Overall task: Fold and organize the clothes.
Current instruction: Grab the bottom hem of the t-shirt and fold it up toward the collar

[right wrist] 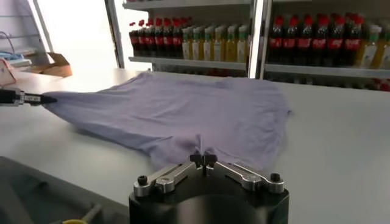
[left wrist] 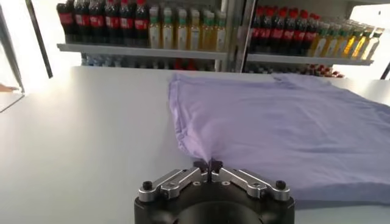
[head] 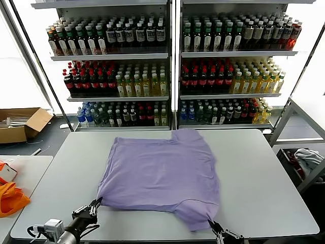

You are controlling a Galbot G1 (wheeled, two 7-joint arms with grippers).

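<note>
Lavender T-shirt (head: 162, 173) lies spread flat on the grey table (head: 264, 183), roughly mid-table and a bit toward the near edge, plain side up, no print visible. Neck end points to the right side of the table; the hem end is on the left. Left gripper (head: 96, 206) is at the near-left corner of the shirt, close to the table's near edge, fingers together and pinching the fabric corner; in the left wrist view the cloth puckers up into a small peak right at the closed tips (left wrist: 208, 165). Right gripper (head: 212, 224) is at the shirt's near-right corner, at the table's near edge, also clamped on the cloth; the right wrist view shows a fold of fabric drawn into the closed tips (right wrist: 203, 159), and the left gripper's tip far off at the other corner. Both arms are low, coming in over the near edge. Shirt is mostly smooth, slight wrinkles near both pinch points. Behind the table's far edge: two shelving units (head: 172, 61) stocked with bottled drinks. Off the table's left edge: a cardboard box (head: 20, 124) on the floor and an orange fabric item (head: 11, 199) on a neighbouring white table (head: 28, 168).
</note>
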